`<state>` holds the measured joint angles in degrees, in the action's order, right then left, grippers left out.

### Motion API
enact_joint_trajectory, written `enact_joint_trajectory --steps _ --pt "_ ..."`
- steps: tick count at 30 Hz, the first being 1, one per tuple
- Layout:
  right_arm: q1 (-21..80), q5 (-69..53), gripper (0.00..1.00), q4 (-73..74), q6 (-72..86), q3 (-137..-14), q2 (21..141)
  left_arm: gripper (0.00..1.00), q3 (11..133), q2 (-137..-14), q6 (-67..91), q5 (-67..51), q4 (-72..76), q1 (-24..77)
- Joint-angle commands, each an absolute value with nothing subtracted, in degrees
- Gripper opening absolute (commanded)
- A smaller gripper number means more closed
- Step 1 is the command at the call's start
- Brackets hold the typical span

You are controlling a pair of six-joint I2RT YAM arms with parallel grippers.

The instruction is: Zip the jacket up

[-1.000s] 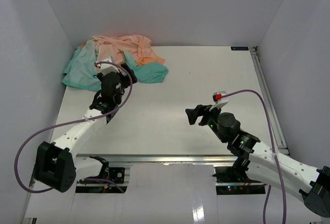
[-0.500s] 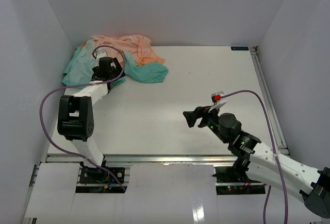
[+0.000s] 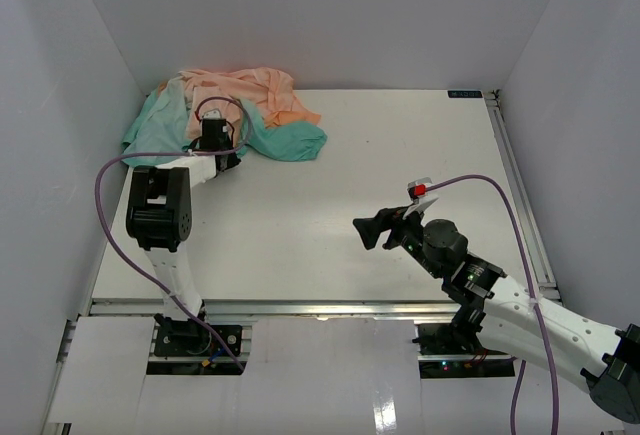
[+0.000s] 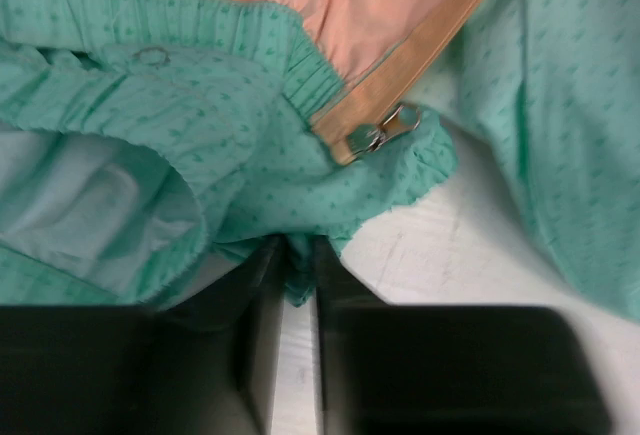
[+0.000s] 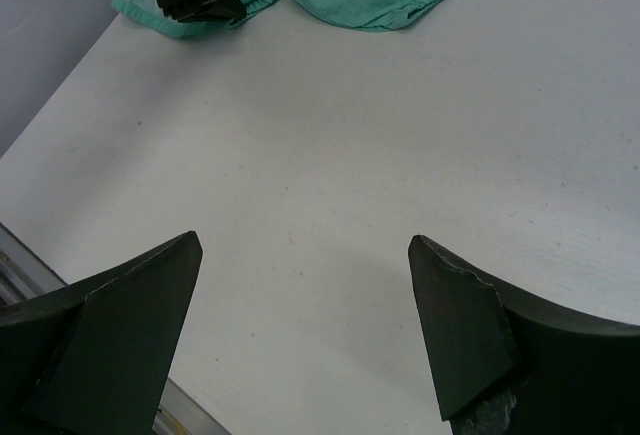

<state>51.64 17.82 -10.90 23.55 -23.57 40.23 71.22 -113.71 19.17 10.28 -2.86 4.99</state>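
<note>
1. The left claw (image 4: pixel 298 290) has its fingers drawn almost together. A fold of teal hem dips between them, so I judge it to be pinching the jacket (image 3: pixel 250 105) rather than just brushing it.
2. A second ago this claw sat at the heap's near edge with its arm raised high. The arm has since come down and reached in, putting the claw on the teal part.
3. The zipper slider (image 4: pixel 385 133) lies just beyond the fingertips and to their right, on the peach zipper tape (image 4: pixel 430 45), ungripped.
4. The jacket is bunched up, mostly beyond and beside the left claw. Its outline has barely changed over that second.
5. The right claw (image 5: pixel 300 325) is spread wide above the table (image 3: pixel 400 155). The jacket lies well ahead of it, and it has crept only slightly closer.
6. My reading is that a first hold has been taken. The garment probably needs spreading before zipping can begin.
</note>
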Motion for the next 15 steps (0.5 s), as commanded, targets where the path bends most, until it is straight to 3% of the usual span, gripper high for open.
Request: enact_joint_trajectory --steps 1,4,15 --pt "51.5 18.1 0.91 -13.1 23.3 -24.7 39.8 0.14 71.3 -112.3 21.6 6.3 -7.1 6.7" --pt "51.5 18.3 0.91 -13.3 24.0 -24.2 38.9 0.01 68.6 -108.8 23.2 6.2 -8.0 12.0" --pt "51.5 24.5 0.91 -13.4 24.7 -23.2 37.1 0.0 42.1 -85.2 34.8 10.2 -1.5 35.4"
